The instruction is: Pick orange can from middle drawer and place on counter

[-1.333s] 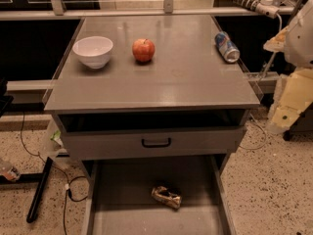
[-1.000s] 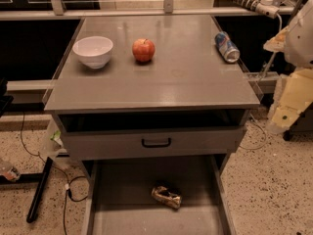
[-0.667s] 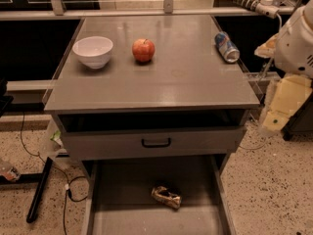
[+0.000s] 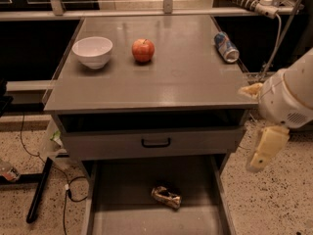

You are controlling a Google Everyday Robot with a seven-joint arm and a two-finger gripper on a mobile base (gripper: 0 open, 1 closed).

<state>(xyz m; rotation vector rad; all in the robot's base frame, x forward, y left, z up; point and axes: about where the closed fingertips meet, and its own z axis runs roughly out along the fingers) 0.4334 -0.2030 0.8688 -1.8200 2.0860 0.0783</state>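
While the gripper [image 4: 266, 150] hangs off the table's [image 4: 186, 82] right edge, open and empty, the orange can [image 4: 166, 197] lies well apart in the middle drawer [image 4: 127, 214].

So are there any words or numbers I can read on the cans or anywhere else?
Nothing here can be read.
On the blue-and-silver can on the counter: print too blurred to read.
On the orange can in the middle drawer: no label shows.
On the gripper, low to the right of the counter: no writing shows.

No text reads anywhere; the blue-and-silver can [image 4: 226, 47] label is illegible. Gripper [image 4: 266, 149] hangs right, below the tabletop [image 4: 186, 87] corner.
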